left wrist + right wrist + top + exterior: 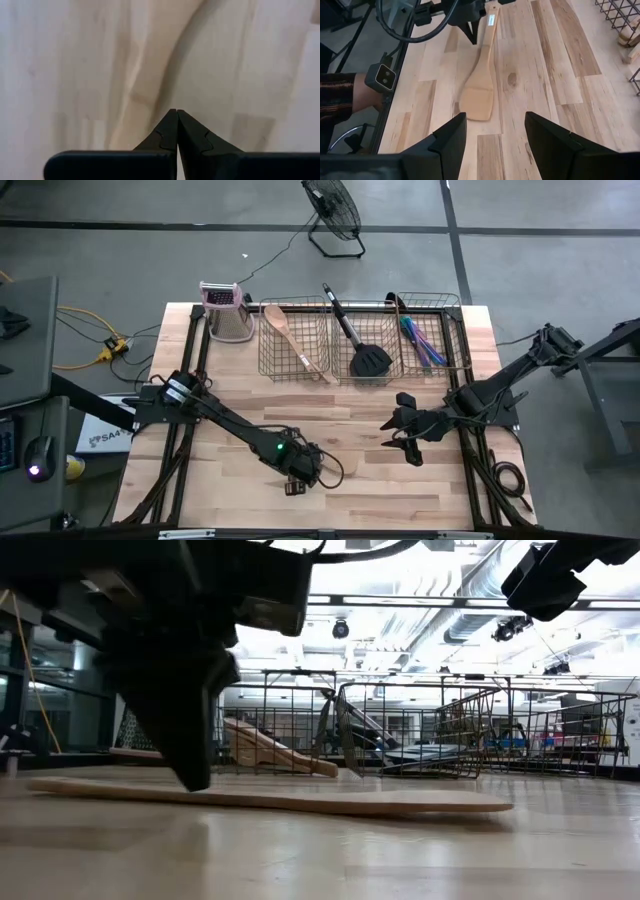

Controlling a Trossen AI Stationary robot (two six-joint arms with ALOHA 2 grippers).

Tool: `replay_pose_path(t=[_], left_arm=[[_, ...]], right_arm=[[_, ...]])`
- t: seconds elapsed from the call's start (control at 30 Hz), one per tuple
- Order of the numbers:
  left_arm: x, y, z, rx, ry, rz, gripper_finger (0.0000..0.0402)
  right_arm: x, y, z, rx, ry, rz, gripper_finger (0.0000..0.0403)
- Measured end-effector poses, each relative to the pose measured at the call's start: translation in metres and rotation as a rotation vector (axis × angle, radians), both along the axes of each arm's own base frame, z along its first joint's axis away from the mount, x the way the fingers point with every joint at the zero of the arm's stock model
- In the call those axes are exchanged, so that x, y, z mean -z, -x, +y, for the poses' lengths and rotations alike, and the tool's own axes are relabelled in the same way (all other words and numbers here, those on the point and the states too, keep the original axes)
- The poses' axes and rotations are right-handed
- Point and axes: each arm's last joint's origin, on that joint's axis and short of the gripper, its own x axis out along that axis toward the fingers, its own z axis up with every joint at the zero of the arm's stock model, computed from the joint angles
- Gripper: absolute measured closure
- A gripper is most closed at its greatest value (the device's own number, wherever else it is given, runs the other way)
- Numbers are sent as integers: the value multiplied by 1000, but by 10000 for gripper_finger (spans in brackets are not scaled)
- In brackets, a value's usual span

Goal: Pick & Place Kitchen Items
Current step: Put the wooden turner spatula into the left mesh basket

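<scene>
So from table height you've got a flat wooden spatula (300, 798) lying lengthwise across the tabletop (320, 860), and the left gripper (190, 775) comes down as a big dark wedge with its fingers pinched together, its tip right at the spatula toward the handle end, though whether it's actually clamped on it is hard to say from this angle. Behind the spatula there's a row of wire baskets (400, 730), with another wooden utensil (270, 752) leaning in one and a dark slotted spatula (345, 730) propped up in the next. The other arm (550, 580) is only a dark chunk high up past the spatula's blade end.
</scene>
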Motion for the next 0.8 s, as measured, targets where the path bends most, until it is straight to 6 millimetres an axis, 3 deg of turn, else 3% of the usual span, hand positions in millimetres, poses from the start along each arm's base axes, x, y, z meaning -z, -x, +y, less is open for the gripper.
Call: replay_pose_path(t=[0.2, 0.5, 0.7, 0.8], left_arm=[[-4, 0, -3, -30, 91, 30, 402], [-36, -2, -3, -167, 71, 61, 401], [-44, -4, -2, -5, -17, 42, 399], [-41, -3, -1, 42, -43, 46, 378]], right_arm=[[0, 0, 0, 0, 0, 0, 208], [0, 0, 0, 0, 0, 1, 208], [0, 0, 0, 1, -1, 1, 208], [0, 0, 0, -1, -4, 2, 208]])
